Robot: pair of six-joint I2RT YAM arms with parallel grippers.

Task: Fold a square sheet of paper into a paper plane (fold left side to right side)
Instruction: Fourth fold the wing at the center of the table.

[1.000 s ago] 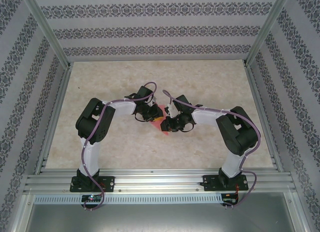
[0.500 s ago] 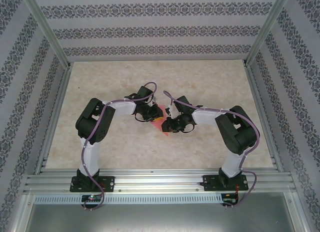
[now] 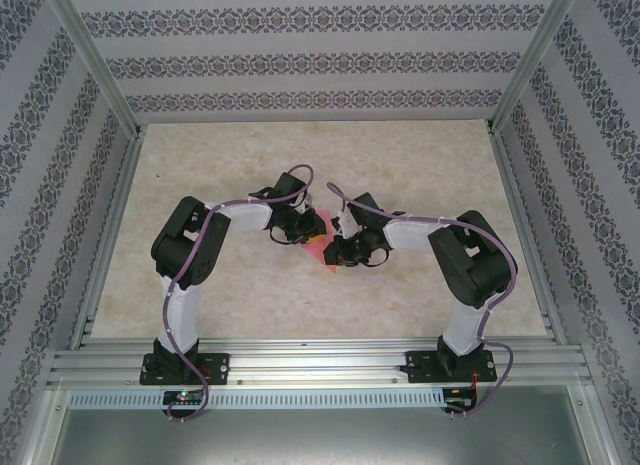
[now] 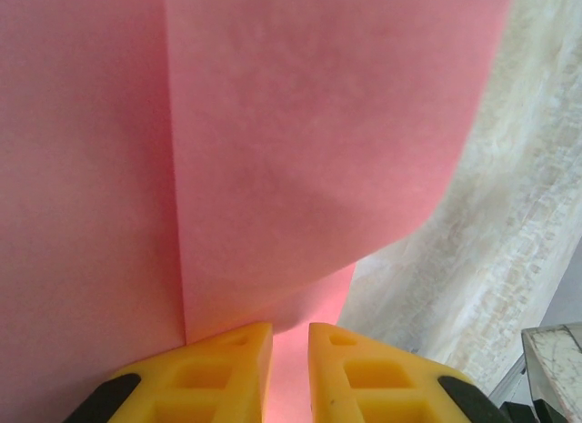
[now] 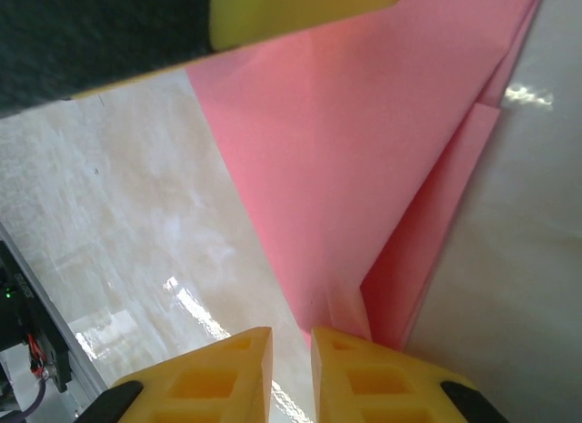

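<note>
Two arms are seen bent inward over the middle of the table (image 3: 250,165), left arm (image 3: 190,250) and right arm (image 3: 470,265), wrists nearly meeting. The square sheet of paper (image 3: 318,247) is found between them at table centre, pink-red, already creased, mostly hidden from above by the wrists.

In the left wrist view the paper (image 4: 273,123) is seen close up with one straight crease running down it and a curved free edge on the right. The left jaws are set narrow, and paper shows through the open gap between the yellow fingertips (image 4: 218,368).

In the right wrist view the paper (image 5: 364,150) is seen as layered folds tapering to a point. The right jaws are also narrow, and that point lies by the fingertips (image 5: 364,368), not gripped.
</note>
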